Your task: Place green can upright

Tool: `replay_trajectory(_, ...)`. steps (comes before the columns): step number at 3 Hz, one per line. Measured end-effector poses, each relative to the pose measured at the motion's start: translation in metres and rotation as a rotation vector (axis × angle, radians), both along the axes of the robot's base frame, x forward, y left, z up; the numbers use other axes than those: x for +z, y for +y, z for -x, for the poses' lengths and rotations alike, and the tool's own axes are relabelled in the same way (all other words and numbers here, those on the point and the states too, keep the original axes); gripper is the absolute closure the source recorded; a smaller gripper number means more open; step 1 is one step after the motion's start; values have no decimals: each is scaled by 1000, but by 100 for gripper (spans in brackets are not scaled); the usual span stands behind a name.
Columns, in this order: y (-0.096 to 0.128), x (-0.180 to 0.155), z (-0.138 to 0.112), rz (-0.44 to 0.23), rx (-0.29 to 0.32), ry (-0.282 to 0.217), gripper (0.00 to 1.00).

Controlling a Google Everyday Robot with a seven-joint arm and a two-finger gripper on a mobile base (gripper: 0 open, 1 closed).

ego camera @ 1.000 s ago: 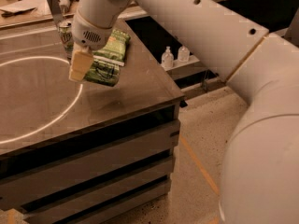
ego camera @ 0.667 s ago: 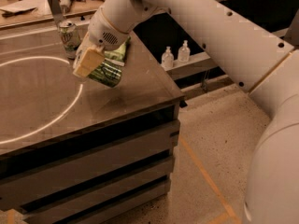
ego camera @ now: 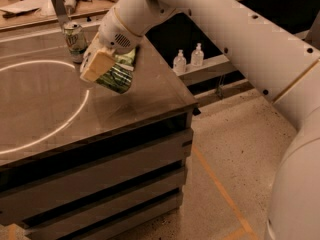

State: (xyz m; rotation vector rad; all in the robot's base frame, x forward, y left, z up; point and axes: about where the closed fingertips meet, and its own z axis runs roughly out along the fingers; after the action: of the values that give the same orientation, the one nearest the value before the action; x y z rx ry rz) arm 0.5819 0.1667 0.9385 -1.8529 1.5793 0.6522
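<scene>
The green can [ego camera: 117,79] lies tilted on its side just above the dark table top [ego camera: 150,91], near the right part of the table. My gripper [ego camera: 98,68] is shut on it, with one tan fingertip [ego camera: 95,66] showing across its left end. The other finger is hidden behind the can. The white arm reaches in from the upper right.
A silver-white can with a green-and-red logo [ego camera: 75,40] stands upright behind the gripper. Something light green [ego camera: 126,58] shows just behind the green can. A white ring [ego camera: 60,126] is marked on the table. Two small bottles [ego camera: 188,59] stand on a low shelf to the right. The table's right edge [ego camera: 187,101] is close.
The arm's upper links have swung to the right. The gripper and the green can have shifted slightly to the right and stay tilted over the table.
</scene>
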Motion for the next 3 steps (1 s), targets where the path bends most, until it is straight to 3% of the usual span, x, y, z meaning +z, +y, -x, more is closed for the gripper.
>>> replay_trajectory(1,1,-2,0,-32,11,11,100)
replay_trajectory(2,0,-2,0,-189,41,27,100)
replay_trajectory(3,-13,16,4,-416,71,17,100)
